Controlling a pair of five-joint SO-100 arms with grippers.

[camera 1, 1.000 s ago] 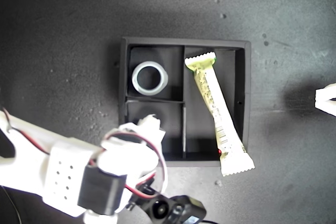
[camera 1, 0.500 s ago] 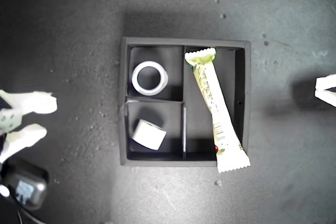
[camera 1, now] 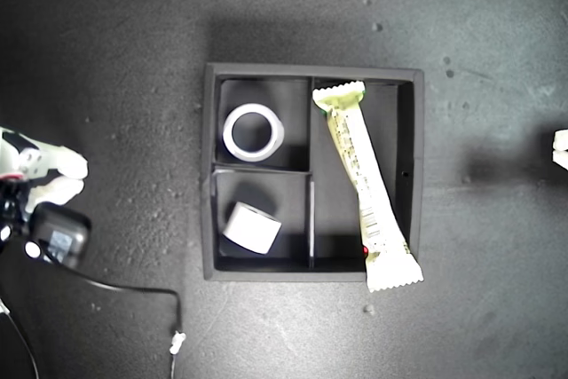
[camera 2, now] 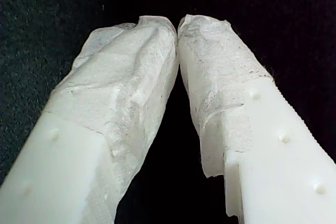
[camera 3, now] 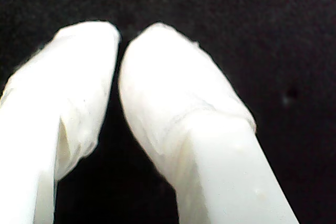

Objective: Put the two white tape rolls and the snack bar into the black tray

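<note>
Both end effectors empty, all three things in the black tray (camera 1: 209,175)

You see an arm (camera 1: 44,175) at the exterior view's left edge. Well apart from it lie the larger tape roll (camera 1: 253,131), flat in one small compartment, and the smaller tape roll (camera 1: 251,226), tilted in the other. The snack bar (camera 1: 364,184) lies slantwise in the long one, one crimped end over the wall. Another arm (camera 1: 561,148) shows at the right edge. My first end effector (camera 2: 177,24) has its tips together on nothing, my second end effector (camera 3: 119,38) all but together, each over bare counter (camera 1: 106,42). I cannot tell which arm is which.

My second pincer (camera 3: 119,45): white fingers nearly touching at tips, empty, above dark speckled surface (camera 3: 262,30).
</note>
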